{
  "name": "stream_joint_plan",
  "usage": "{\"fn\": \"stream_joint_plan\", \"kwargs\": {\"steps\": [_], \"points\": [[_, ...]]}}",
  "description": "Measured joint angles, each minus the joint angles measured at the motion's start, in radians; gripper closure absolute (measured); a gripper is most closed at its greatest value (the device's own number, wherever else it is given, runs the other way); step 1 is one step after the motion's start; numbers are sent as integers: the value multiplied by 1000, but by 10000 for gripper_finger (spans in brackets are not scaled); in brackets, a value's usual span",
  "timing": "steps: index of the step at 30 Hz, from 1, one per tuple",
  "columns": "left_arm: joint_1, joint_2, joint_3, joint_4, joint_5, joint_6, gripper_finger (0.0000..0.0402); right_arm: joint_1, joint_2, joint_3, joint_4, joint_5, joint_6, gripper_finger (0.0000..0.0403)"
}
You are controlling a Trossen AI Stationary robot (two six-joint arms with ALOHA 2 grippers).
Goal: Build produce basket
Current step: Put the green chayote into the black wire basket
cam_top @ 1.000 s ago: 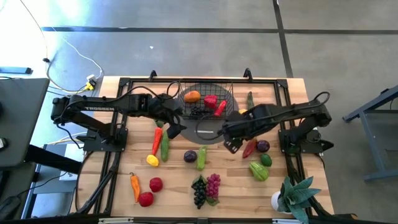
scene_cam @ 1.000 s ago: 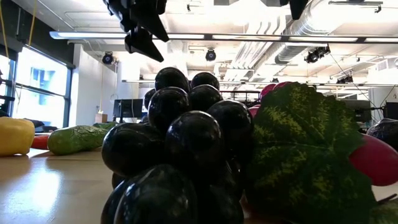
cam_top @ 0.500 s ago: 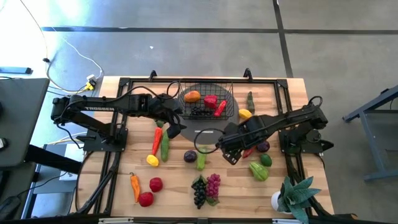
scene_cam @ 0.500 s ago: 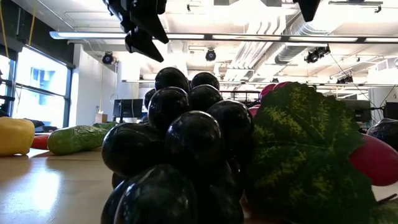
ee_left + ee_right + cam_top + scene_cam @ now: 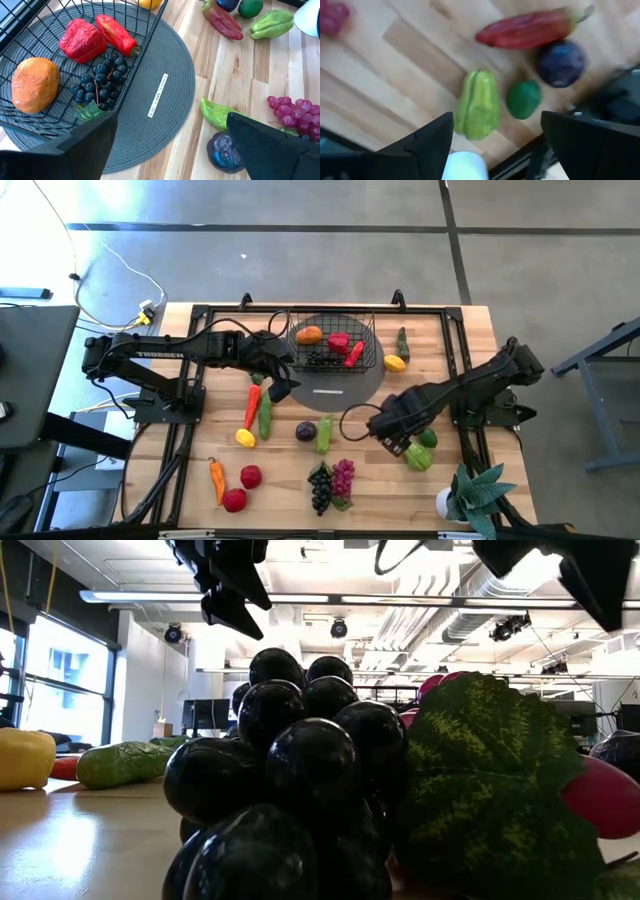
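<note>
The black wire basket stands on a grey round disc at the far middle of the table. It holds an orange fruit, a red pepper, a red chili and dark grapes. My left gripper hovers open and empty at the disc's left rim, beside the basket's near left corner; its wrist view looks into the basket. My right gripper hovers open and empty over the right-hand produce: a light green pepper, a lime, a purple fruit and a long red pepper.
Loose produce lies on the wood: a red-orange chili, cucumber, lemon, purple fruit, green pepper, two grape bunches, tomatoes, and a lemon right of the basket. A potted plant stands at the near right corner.
My right gripper has gone from the disc's right rim beside the basket toward the table's near and right edges, and now hovers over the light green pepper and the lime. It stays open and empty. My left arm has kept still.
</note>
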Motion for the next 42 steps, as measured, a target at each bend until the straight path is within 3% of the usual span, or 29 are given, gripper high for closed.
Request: {"fn": "stream_joint_plan", "kwargs": {"steps": [13,35,42], "points": [[0,0,0,0,0,0,35,42,-22,-251,297,-76,30,119],[0,0,0,-1,-23,-26,35,41,-22,-513,604,-133,37,119],[0,0,0,-1,-43,-24,35,39,-22,-550,646,-141,39,158]]}}
